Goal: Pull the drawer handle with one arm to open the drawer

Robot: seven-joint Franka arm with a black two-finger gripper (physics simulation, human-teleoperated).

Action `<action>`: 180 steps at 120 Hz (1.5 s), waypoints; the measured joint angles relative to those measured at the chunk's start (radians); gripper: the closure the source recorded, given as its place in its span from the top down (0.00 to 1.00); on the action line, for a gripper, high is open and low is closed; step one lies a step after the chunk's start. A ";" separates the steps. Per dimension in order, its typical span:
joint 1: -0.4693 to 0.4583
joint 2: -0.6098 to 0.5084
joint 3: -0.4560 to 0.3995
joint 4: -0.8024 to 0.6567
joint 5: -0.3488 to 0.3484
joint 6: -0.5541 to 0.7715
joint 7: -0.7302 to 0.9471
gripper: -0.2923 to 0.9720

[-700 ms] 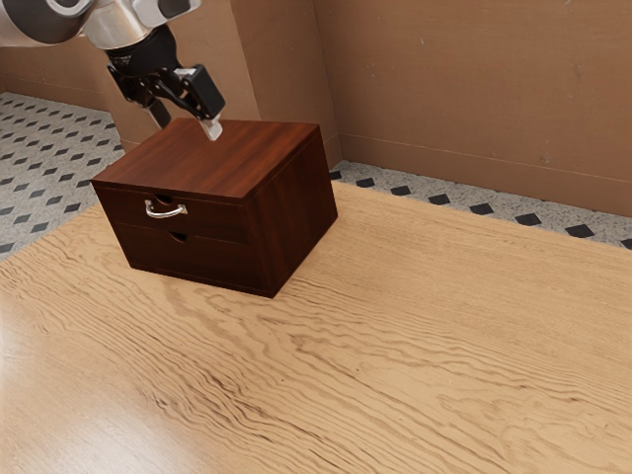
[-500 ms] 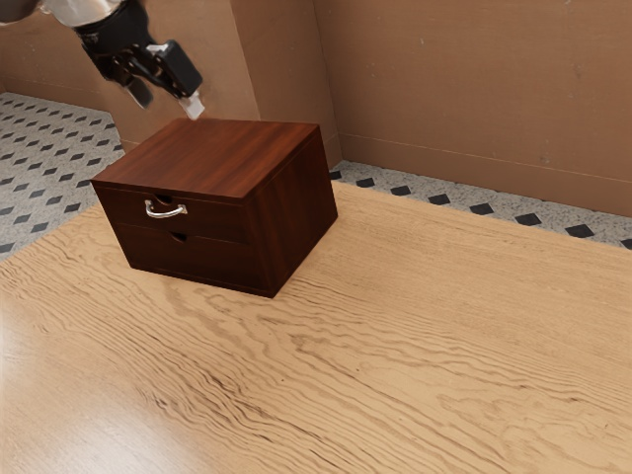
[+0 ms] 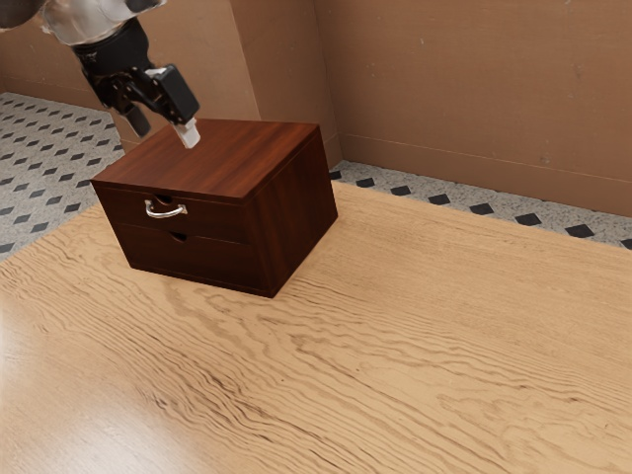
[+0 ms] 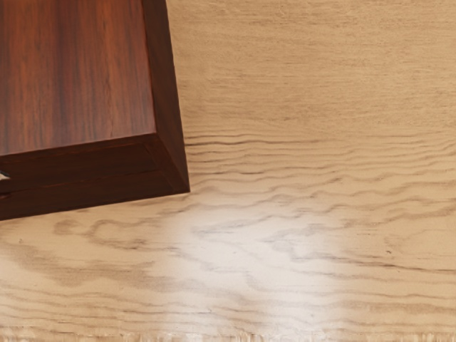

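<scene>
Brown walls [image 3: 474,79] and a tiled floor [image 3: 39,148] behind; pale wood-grain counter [image 3: 415,336] in front.

Cabinet [image 3: 296,207]: dark wood, two drawers stacked. It stands at the counter's far edge, toward the exterior view's left, with its front turned to the counter's near side, angled a little left.

Upper drawer [image 3: 212,219]: front flush with the cabinet face, so it reads as closed. Silver handle [image 3: 164,209] on its front, nothing touching it. Lower drawer [image 3: 202,259]: also flush, small notch in its top edge. Contents of both hidden.

Jaws: apart, holding nothing, hanging over the cabinet's top near its rear corner at the exterior view's left. White fingertip [image 3: 188,133] sits just above the top panel; contact cannot be told. Jaws are well apart from the handle, which is down on the front face.

Wrist view: a corner of the cabinet [image 4: 71,71] top and bare counter [image 4: 320,178] beside it.
</scene>
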 joint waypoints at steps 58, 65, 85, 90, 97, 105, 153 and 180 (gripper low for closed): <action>0.947 -0.433 -0.735 -0.639 0.027 0.175 -0.205 0.77; 1.158 -0.439 -0.893 -0.657 -0.033 0.188 -0.233 0.77; 1.274 -0.408 -1.013 -0.672 -0.168 0.237 -0.369 0.77; 1.277 -0.416 -1.016 -0.692 -0.191 0.246 -0.409 0.77; 1.267 -0.456 -1.012 -0.738 -0.211 0.254 -0.464 0.77; 1.257 -0.488 -1.000 -0.760 -0.224 0.260 -0.521 0.77; 1.283 -0.476 -0.933 -0.792 -0.193 0.301 -0.714 0.77; 1.372 -0.425 -0.995 -0.768 -0.237 0.346 -0.713 0.77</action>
